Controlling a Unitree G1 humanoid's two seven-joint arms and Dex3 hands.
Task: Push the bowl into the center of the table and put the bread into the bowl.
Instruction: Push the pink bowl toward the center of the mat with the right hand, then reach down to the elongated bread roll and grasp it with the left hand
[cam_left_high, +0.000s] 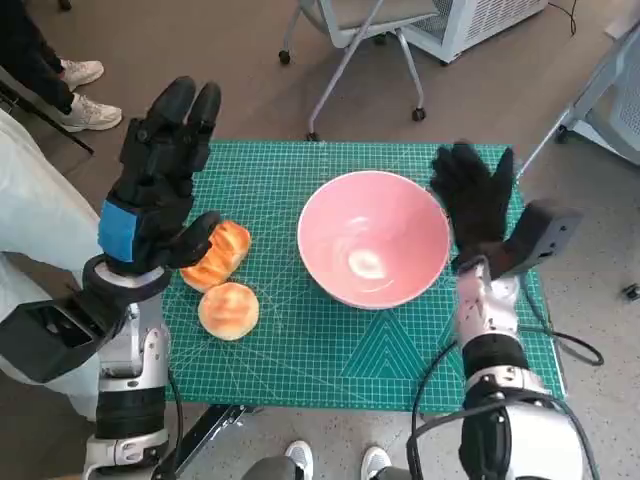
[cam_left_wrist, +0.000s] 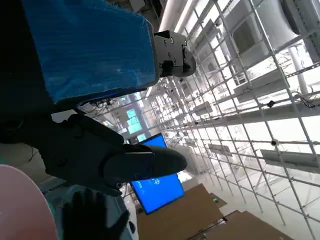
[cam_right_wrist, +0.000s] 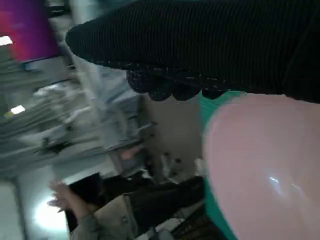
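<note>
A pink bowl (cam_left_high: 372, 250) stands upright near the middle of the green cutting mat (cam_left_high: 330, 350), a little to the right. Its rim also shows in the left wrist view as a pink bowl (cam_left_wrist: 20, 210) and in the right wrist view as a pink bowl (cam_right_wrist: 265, 165). Two golden bread rolls lie left of it: one bread roll (cam_left_high: 220, 255) and a rounder bread roll (cam_left_high: 229, 310) nearer me. My left hand (cam_left_high: 160, 175) hovers above the rolls, fingers apart, holding nothing. My right hand (cam_left_high: 475, 200) stands open in the air by the bowl's right rim.
An office chair base (cam_left_high: 350, 60) stands beyond the table's far edge. A person's legs and white shoes (cam_left_high: 80, 95) are at the far left, another pair of shoes (cam_left_high: 335, 460) at the near edge. A person sits far off in the right wrist view.
</note>
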